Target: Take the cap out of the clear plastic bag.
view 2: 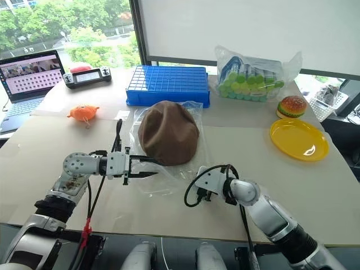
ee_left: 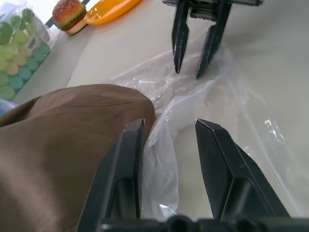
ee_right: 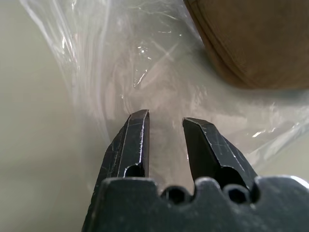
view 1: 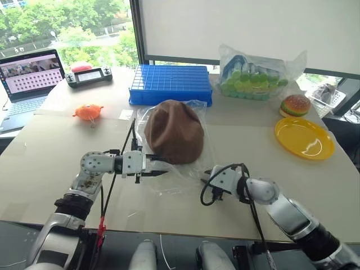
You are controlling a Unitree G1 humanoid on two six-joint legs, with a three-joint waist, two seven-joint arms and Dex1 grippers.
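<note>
Brown cap on clear plastic bag, left gripper and right gripper level, jaws parted, empty

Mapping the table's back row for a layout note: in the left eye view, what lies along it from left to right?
Open laptop → black handheld controller → blue gridded plastic crate → puffy clear bag of green and blue items → toy hamburger.

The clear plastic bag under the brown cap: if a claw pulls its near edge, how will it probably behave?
The clear plastic bag looks thin and crinkled, so it will probably stretch and bunch rather than move stiffly. Its glossy film may slip between the fingers. The brown cap slumps softly on top, so it will likely drag along with the bag unless held.
</note>
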